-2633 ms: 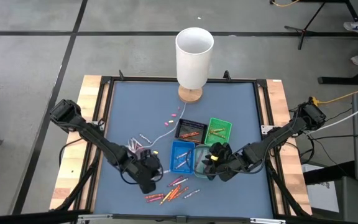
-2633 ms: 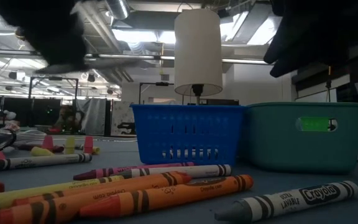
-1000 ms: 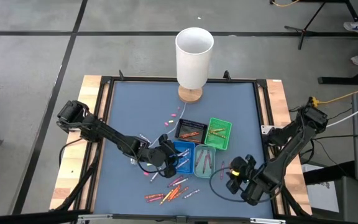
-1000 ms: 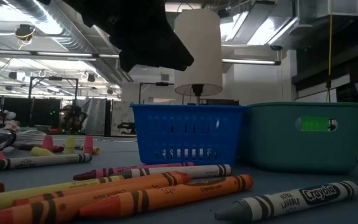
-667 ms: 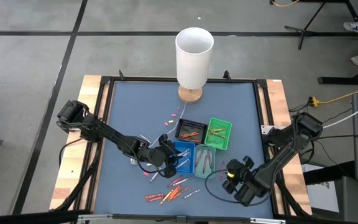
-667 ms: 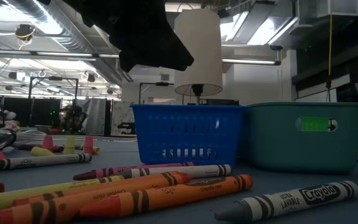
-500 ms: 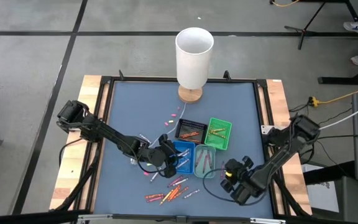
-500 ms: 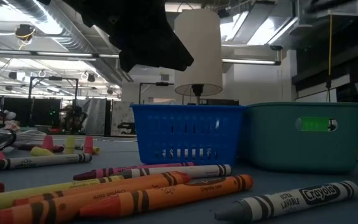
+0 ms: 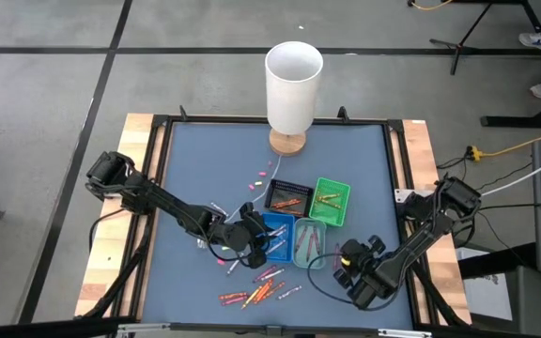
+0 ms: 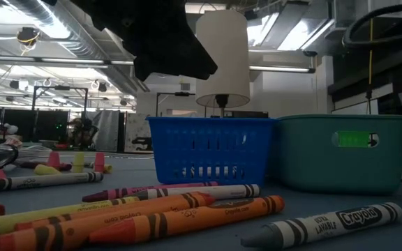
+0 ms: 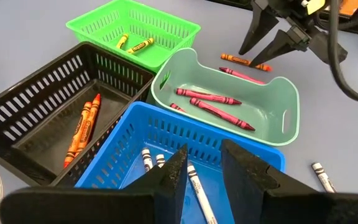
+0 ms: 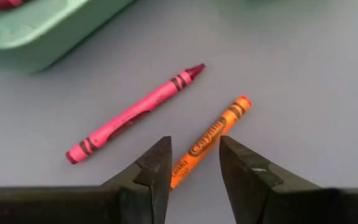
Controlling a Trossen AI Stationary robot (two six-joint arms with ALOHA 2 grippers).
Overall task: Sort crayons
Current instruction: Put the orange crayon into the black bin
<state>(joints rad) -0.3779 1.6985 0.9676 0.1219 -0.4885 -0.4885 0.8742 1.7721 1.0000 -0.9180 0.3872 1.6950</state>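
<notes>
Even, bright overhead light fills all 4 views, with only soft, faint shadows on the table (image 9: 205,160). In the low view, ceiling lights (image 10: 285,31) glare white, and the near crayons (image 10: 187,213) look slightly soft.

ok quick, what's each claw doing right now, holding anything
Left claw: open, empty, over the blue tray.
Right claw: open, empty, straddling an orange crayon on the mat.

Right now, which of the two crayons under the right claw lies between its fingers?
The orange crayon: its lower end runs into the gap of the open right claw. The pink crayon lies apart, off to one side, nearer the pale green tray.
</notes>
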